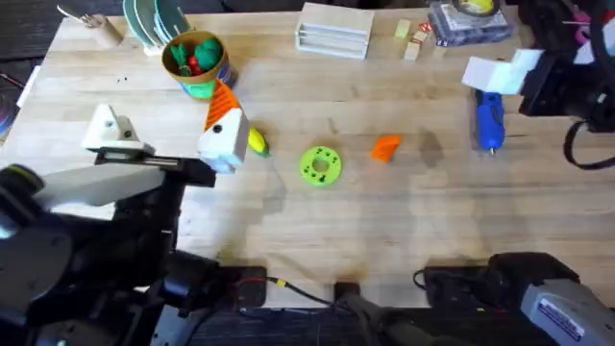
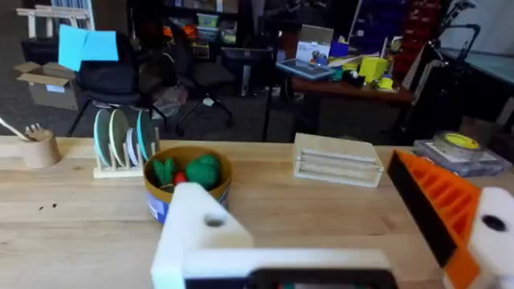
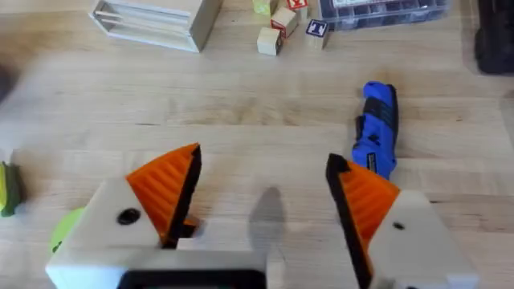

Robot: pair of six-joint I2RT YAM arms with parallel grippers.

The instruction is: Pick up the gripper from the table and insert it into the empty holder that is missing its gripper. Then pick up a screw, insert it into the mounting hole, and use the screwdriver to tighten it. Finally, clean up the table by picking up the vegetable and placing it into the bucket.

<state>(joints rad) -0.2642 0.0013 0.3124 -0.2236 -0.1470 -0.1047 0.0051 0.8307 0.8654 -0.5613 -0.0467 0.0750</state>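
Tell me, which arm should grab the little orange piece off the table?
Right. The right arm's fingers are open, both have orange pads, and they look nearer the orange piece. The left arm's fingers include one bare white one, which is probably worse for pinching.

The table (image 1: 404, 211) is pale wood with a matt, visible grain; the screwdriver (image 3: 376, 128) is glossy blue plastic — the gripper (image 1: 385, 146) matt orange plastic.
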